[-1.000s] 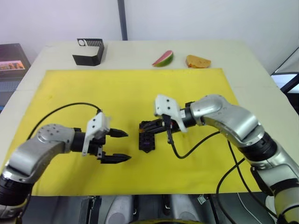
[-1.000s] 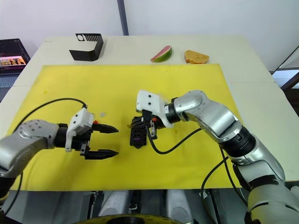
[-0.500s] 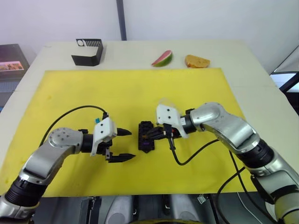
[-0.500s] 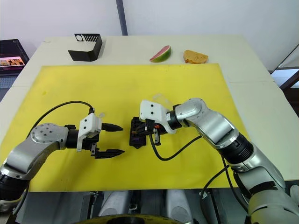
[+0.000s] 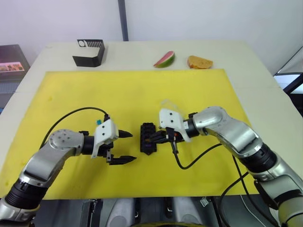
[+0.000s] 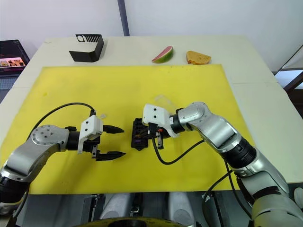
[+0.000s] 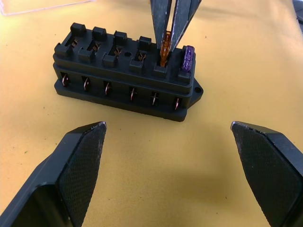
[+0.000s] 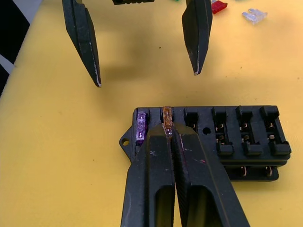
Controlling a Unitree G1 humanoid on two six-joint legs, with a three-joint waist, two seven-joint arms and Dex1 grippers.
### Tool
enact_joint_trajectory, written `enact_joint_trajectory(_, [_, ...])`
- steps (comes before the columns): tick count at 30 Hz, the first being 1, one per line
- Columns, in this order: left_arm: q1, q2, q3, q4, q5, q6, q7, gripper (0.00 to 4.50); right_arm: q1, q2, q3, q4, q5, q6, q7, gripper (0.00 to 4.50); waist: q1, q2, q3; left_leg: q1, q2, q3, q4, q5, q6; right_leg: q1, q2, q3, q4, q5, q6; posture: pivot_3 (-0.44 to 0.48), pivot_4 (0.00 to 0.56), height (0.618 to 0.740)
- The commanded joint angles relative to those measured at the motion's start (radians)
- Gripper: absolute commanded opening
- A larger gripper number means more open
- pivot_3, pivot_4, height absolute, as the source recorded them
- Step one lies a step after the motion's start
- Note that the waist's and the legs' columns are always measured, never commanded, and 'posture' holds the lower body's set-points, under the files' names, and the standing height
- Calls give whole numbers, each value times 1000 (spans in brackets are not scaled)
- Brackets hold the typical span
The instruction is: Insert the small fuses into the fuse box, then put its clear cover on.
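The black fuse box (image 5: 148, 138) lies on the yellow mat, and its single row of slots shows in the left wrist view (image 7: 118, 78). A purple fuse (image 7: 188, 58) stands in its end slot. Beside it an orange fuse (image 8: 166, 117) sits upright in a slot, and my right gripper (image 8: 168, 133) is shut on it from above. My left gripper (image 5: 127, 147) is open, a short way left of the box and apart from it. The clear cover (image 6: 163, 100) lies just behind my right wrist. Red (image 8: 218, 6) and pale grey (image 8: 253, 16) fuses lie loose on the mat beyond my left gripper.
The yellow mat (image 5: 71, 94) covers most of a cream table. At the table's back stand a black bent bracket (image 5: 90, 52), a watermelon slice (image 5: 164, 59) and an orange-brown food piece (image 5: 200, 62). A cable loops from each wrist over the mat.
Over the second my left gripper moved right, closer to the fuse box, and my right gripper came down onto the box. Almost nothing shifted in the last half second.
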State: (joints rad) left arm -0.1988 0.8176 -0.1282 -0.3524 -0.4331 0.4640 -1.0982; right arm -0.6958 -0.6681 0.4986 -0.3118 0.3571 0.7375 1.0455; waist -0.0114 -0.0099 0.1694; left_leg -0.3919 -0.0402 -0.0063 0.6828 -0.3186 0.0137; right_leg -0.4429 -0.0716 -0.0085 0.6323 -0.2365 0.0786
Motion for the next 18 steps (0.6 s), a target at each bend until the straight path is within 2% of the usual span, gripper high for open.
enact_joint_trajectory(1, [-10, -3, 14, -12, -1, -6, 0, 4402, -1, 12, -27, -34, -7, -8, 1, 0, 0, 0, 0, 0, 0, 0, 0, 0, 0, 0, 0, 0, 0, 0, 0, 0, 150, 740])
enact_joint_trajectory(18, [-14, -8, 17, -16, -5, 4, 3, 4402, 25, 8, 2, -22, -75, -37, 16, 0, 0, 0, 0, 0, 0, 0, 0, 0, 0, 0, 0, 0, 1, 0, 0, 0, 150, 740])
